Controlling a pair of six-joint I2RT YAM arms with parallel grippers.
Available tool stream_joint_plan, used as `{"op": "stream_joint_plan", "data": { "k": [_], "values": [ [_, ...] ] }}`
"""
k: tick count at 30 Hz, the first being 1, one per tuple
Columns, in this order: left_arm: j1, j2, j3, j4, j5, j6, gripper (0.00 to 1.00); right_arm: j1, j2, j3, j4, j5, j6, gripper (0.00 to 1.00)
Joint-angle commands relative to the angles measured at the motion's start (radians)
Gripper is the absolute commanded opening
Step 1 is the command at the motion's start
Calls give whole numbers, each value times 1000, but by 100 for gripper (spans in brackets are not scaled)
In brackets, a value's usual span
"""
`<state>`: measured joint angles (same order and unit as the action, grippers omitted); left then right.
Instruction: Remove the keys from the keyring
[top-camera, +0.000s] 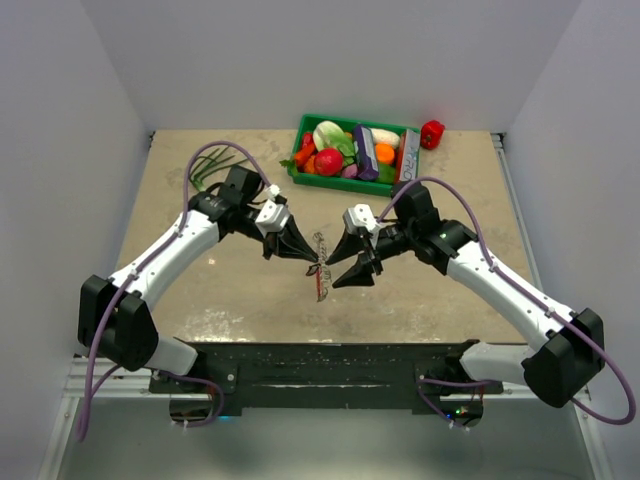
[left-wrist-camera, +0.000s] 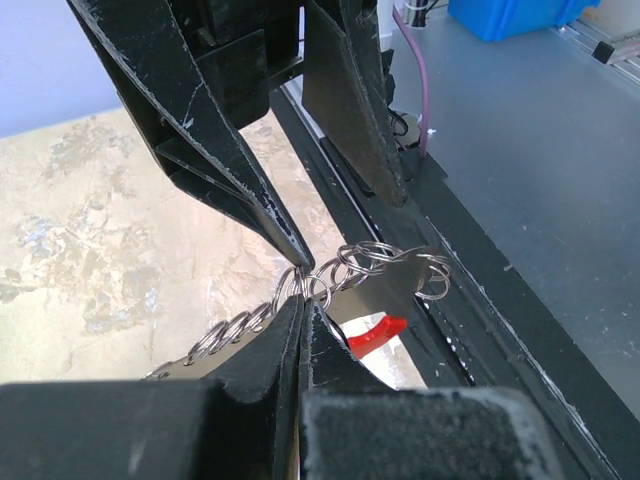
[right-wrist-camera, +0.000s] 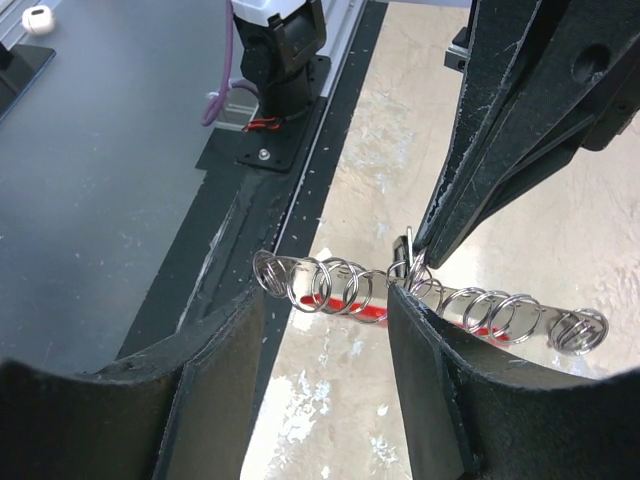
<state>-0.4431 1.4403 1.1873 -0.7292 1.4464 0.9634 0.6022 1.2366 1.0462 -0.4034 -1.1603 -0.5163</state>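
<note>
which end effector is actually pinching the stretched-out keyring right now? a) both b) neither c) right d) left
d: the left end effector is shut on the keyring, with its tips meeting on the coils. The right end effector stands open, and the coil only passes just beyond its fingertips.

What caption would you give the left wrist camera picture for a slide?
Left gripper pinched shut on the silvery loops of the keyring, its red tag showing just below.
</note>
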Motion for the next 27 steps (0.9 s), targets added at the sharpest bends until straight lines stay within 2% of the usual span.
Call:
{"op": "stream_joint_plan", "data": {
  "k": [1,10,19,27],
  "values": [
    [4,-1,43,-12,132,40,0,8,3,23,43,48,8,56],
    [4,5,44,-42,149,72,0,18,27,12,123,82,76,57],
    [4,3,48,-76,157,107,0,25,54,34,126,100,87,57],
    [4,-4,38,-85,155,121,0,10,17,136,-37,132,-20,55]
  ]
}}
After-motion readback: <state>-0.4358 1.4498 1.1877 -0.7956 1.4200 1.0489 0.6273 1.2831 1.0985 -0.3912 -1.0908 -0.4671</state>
